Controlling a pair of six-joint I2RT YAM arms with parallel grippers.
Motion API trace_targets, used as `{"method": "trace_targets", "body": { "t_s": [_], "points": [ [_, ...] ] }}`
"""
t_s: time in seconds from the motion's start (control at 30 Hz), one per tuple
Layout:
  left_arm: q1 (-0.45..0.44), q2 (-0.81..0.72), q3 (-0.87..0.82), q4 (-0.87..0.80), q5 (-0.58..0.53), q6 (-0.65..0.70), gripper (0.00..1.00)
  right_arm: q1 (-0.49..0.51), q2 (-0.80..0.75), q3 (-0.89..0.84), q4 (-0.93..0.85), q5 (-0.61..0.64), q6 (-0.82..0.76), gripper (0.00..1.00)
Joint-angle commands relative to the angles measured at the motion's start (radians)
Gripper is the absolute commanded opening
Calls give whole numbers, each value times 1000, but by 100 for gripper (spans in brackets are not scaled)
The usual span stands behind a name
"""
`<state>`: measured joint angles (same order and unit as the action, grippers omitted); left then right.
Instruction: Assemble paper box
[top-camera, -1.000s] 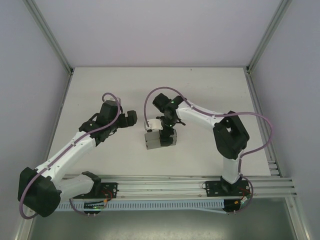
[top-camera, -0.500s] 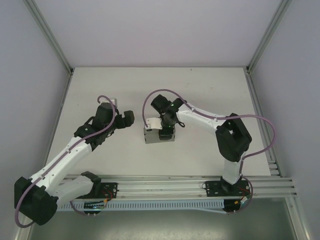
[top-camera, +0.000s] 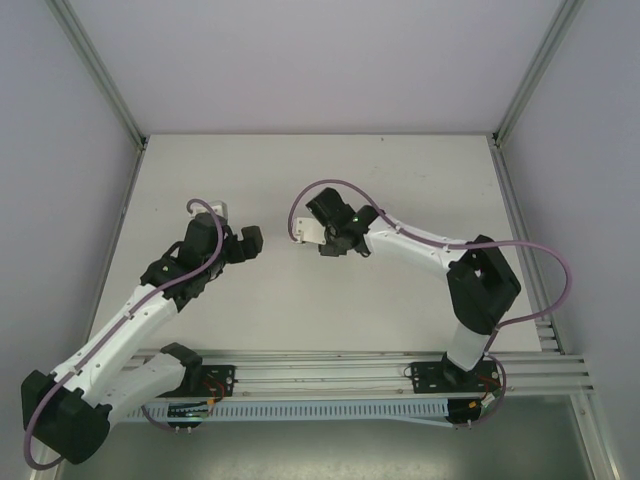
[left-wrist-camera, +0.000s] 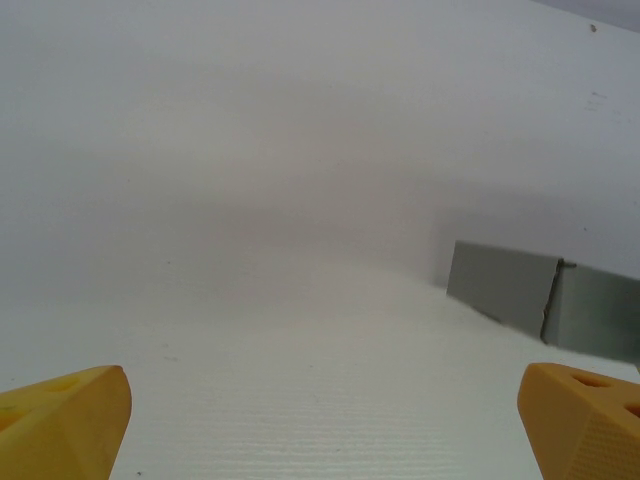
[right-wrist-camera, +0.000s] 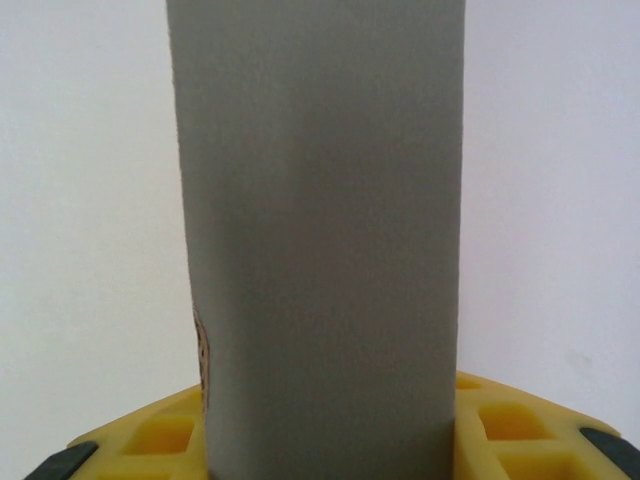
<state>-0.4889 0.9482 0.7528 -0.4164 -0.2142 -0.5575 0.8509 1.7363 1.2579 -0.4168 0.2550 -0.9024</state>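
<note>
The right hand (top-camera: 328, 243), pinching the paper box (top-camera: 309, 231), now holds it farther up the bench (top-camera: 400, 180), turned edge-on. The left hand (top-camera: 249, 240), spread, sits drawn back; folding looks nearly done

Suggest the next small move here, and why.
Probably ease the left gripper toward the paper box to take its free side: its fingers stand open and apart from the box, while the right gripper is shut on it.

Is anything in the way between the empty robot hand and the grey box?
No, nothing visible. Just bare table lies between the open left gripper and the paper box, which the right gripper holds.
</note>
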Motion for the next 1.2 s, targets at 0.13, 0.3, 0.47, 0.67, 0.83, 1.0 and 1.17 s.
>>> {"method": "trace_targets", "body": {
  "t_s": [0.13, 0.3, 0.47, 0.67, 0.83, 1.0, 1.17],
  "points": [
    [6, 10, -10, -23, -25, -18, 99, 9, 69, -115, 325, 243, -70, 32],
    [6, 23, -21, 6, -22, -10, 98, 45, 50, -245, 375, 198, -30, 46],
    [10, 38, -25, 25, -12, 1, 98, 93, -13, -351, 362, 198, -30, 73],
    [37, 74, -15, 63, 0, 16, 98, 112, -192, -381, 209, 36, 89, 99],
    [94, 107, 10, 108, -20, 79, 98, 86, -394, -421, 170, -123, 208, 99],
    [206, 85, 5, 223, -44, 195, 99, -68, -642, -482, 279, -385, 420, 99],
    [369, 57, -120, 530, -89, 419, 99, -272, -765, -514, 398, -234, 689, 99]
  ]
}}
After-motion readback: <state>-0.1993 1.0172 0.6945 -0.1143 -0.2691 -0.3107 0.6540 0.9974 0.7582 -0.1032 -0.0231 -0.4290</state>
